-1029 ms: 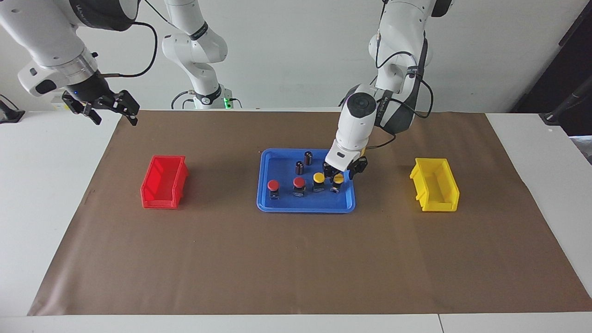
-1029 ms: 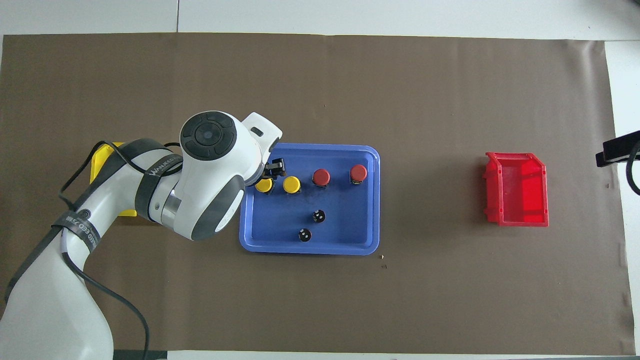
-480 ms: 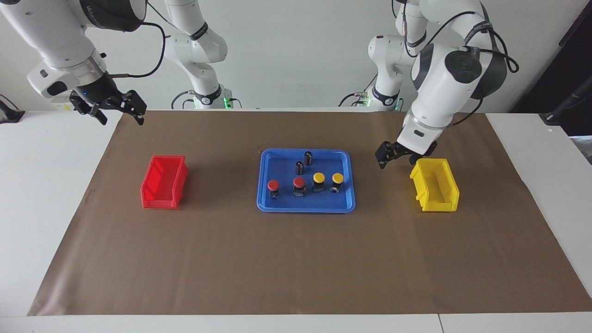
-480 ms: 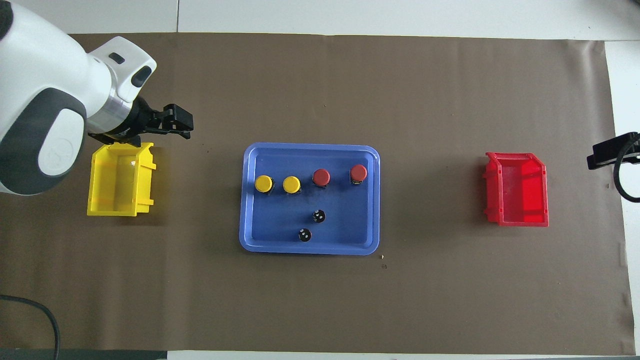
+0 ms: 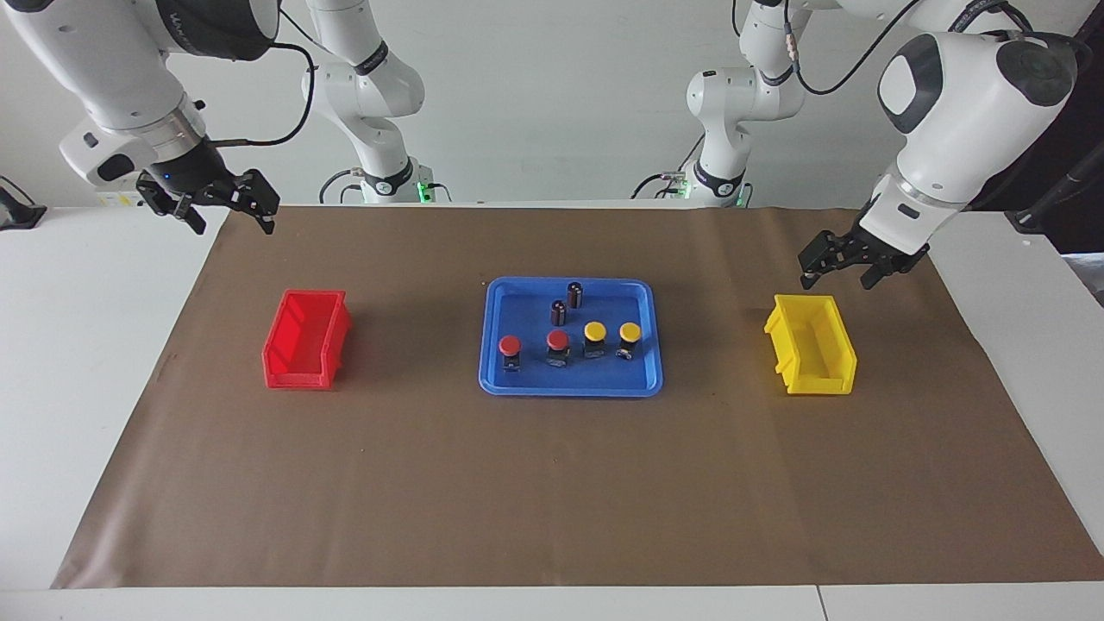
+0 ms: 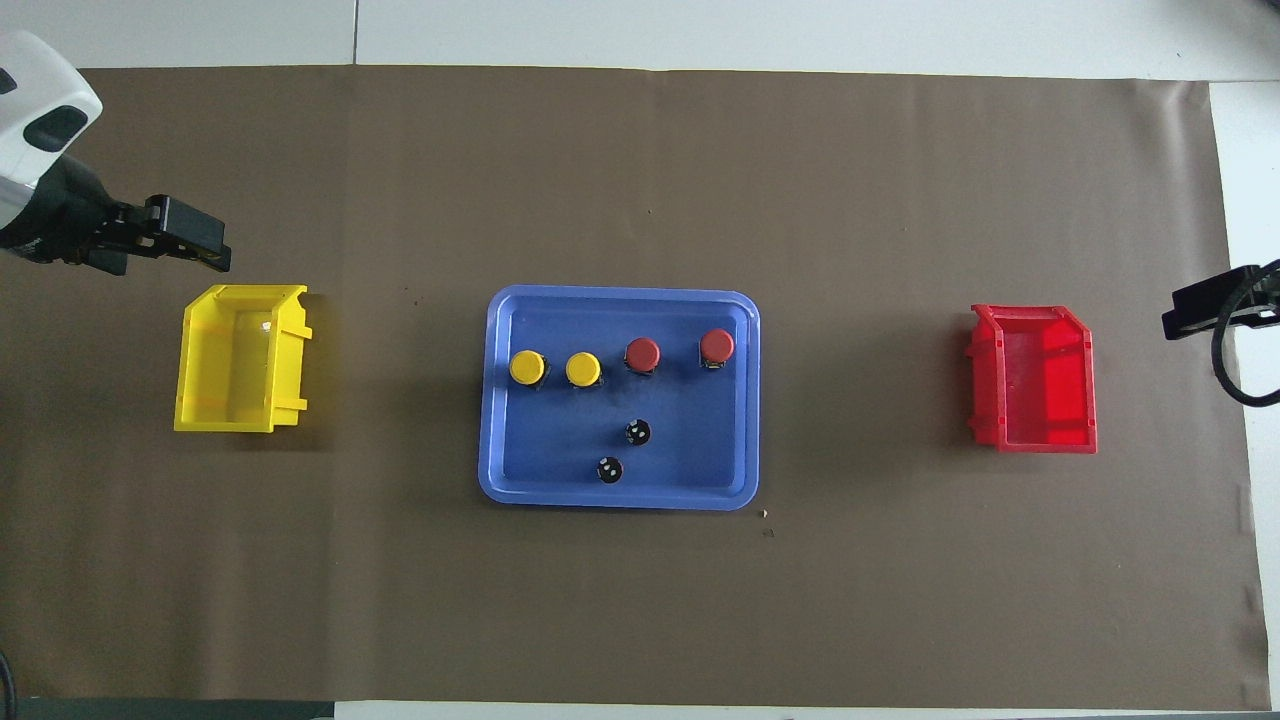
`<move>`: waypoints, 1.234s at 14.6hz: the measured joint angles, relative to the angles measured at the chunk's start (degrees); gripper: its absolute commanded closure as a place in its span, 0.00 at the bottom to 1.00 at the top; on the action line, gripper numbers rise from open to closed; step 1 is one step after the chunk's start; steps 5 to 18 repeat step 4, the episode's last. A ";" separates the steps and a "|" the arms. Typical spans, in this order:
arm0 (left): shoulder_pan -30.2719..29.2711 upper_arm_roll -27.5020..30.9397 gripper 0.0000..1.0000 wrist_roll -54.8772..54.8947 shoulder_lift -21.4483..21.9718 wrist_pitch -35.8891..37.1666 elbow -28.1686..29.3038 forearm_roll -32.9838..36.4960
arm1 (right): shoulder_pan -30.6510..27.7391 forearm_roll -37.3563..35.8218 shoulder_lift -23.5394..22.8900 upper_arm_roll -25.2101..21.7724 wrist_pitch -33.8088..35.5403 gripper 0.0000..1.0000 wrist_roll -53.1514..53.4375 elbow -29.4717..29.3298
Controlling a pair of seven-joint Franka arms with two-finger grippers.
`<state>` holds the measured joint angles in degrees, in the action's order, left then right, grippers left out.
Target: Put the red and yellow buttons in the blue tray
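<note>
The blue tray [image 5: 569, 387] lies mid-table and also shows in the overhead view [image 6: 618, 499]. In it stand two red buttons [image 5: 510, 346] [image 5: 557, 340] and two yellow buttons [image 5: 594, 331] [image 5: 630, 332] in a row, upright; they show from overhead as red [image 6: 716, 345] [image 6: 642, 353] and yellow [image 6: 583, 369] [image 6: 527, 367]. My left gripper [image 5: 848, 264] is open and empty, up in the air over the mat by the yellow bin, well apart from the tray. My right gripper [image 5: 222, 205] is open and empty, waiting in the air over the mat's edge at the right arm's end.
Two dark cylinders [image 5: 574, 294] [image 5: 558, 312] stand in the tray, nearer the robots than the buttons. An empty yellow bin [image 5: 811, 343] sits toward the left arm's end. An empty red bin [image 5: 306, 338] sits toward the right arm's end. Brown paper [image 5: 552, 483] covers the table.
My left gripper has left the yellow button at the tray's end and swung up and away, past the yellow bin. The buttons have not moved. The right gripper shifted only slightly.
</note>
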<state>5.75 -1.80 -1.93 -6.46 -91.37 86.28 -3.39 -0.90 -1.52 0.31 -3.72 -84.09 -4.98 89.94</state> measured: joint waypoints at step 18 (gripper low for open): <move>-0.01 0.07 0.00 0.50 1.98 1.75 -0.18 0.21 | 0.69 0.01 -0.01 0.16 0.62 0.00 0.00 0.23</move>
